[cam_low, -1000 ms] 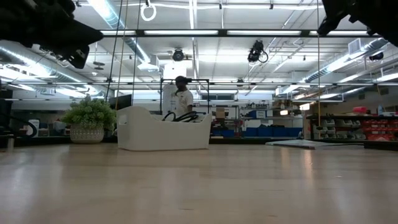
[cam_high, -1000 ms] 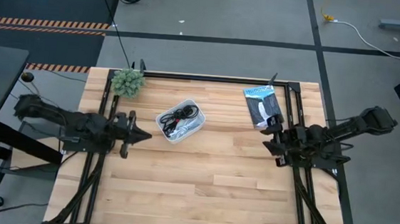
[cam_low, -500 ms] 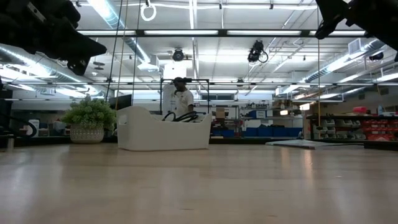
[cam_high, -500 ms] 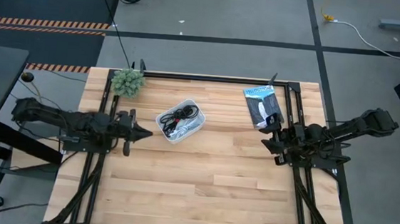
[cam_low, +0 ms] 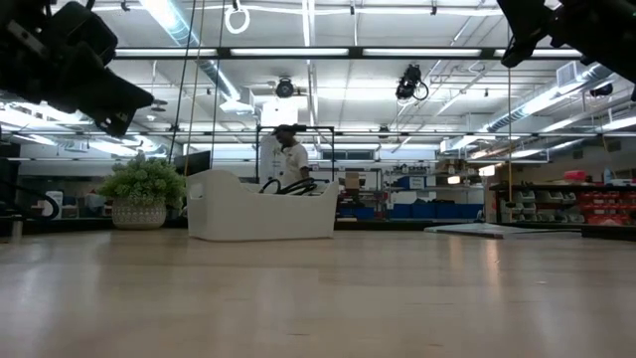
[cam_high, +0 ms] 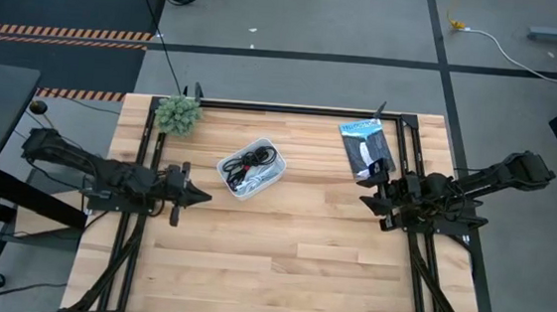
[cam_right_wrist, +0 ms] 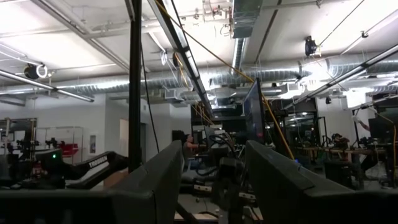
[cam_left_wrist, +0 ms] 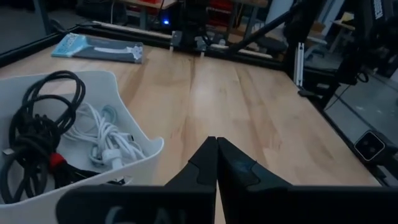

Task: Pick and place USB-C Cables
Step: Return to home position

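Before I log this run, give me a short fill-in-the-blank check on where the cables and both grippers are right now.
1. The USB-C cables lie ____ the white bin.
2. The left gripper, near that bin and holding nothing, has its fingers ____.
3. The right gripper, raised off the table and holding nothing, is ____.
4. The flat black-and-blue packet lies on the table on the ____ arm's side.

Missing words: inside; shut; open; right.

The legible writing includes the white word "TROSSEN" on a dark arm link in the right wrist view.
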You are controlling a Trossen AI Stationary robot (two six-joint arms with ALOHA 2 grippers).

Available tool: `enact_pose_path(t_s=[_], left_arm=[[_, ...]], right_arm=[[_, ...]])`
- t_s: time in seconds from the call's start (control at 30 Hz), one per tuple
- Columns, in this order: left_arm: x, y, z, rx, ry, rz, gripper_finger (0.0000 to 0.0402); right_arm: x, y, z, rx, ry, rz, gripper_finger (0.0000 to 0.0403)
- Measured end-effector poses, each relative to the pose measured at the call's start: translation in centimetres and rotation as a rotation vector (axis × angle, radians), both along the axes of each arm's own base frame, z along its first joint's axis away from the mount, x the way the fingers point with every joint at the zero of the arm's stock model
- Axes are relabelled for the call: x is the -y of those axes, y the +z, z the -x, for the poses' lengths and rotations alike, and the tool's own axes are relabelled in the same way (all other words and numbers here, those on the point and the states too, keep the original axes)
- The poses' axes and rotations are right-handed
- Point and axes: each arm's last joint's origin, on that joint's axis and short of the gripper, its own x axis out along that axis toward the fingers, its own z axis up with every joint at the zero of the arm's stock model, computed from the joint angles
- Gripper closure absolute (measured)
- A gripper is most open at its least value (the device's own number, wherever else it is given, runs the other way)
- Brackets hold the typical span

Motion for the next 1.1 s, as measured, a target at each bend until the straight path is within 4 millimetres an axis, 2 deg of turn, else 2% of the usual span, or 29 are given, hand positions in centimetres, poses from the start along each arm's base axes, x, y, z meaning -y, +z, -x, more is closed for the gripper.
enact_pose_path(t_s=[0.1, 0.4, 0.83, 1.1], left_arm=[[0.0, -0.7, 0.0, 0.019, -0.002, 0.001, 0.0396], [-0.7, -0.6, -0.2, 0.033, 0.011, -0.035, 0.0397], [-3.3, -0.9, -0.3, 0.001, 0.123, -0.003, 0.0397], [-2.9, -1.7, -0.1, -0.089, 0.151, -0.034, 0.0397]], right_arm=[[0.0, -0.1, 0.0, -0.007, 0.0, 0.001, 0.022], [0.0, -0.1, -0.1, -0.014, -0.001, 0.002, 0.022], [0.0, -0.1, -0.1, -0.014, -0.003, 0.001, 0.022], [0.0, -0.1, -0.1, -0.014, -0.005, 0.004, 0.022]])
